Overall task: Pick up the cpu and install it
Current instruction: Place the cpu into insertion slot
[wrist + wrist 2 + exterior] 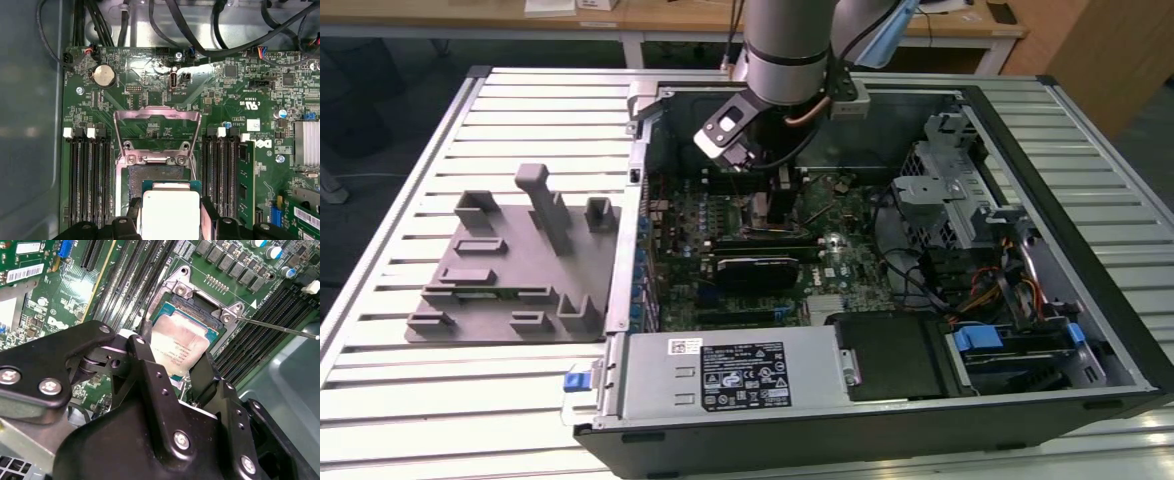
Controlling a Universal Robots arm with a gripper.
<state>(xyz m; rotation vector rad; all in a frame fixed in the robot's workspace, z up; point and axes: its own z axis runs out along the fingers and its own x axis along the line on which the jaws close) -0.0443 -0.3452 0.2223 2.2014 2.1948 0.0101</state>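
cpu (179, 344) in tool (176, 357) over socket (197, 304)

The end effector (781, 215) hangs over the motherboard (854, 262) inside the open case (854, 447).

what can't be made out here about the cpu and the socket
- Whether the cpu rests in the socket or hangs above it: its underside is hidden in both wrist views.
- The cpu's near edge: cut off by the picture edge in the first wrist view, covered by the gripper in the second wrist view.
- The socket's contacts: too small, partly under the cpu.
- Exterior view: the arm blocks the socket area.
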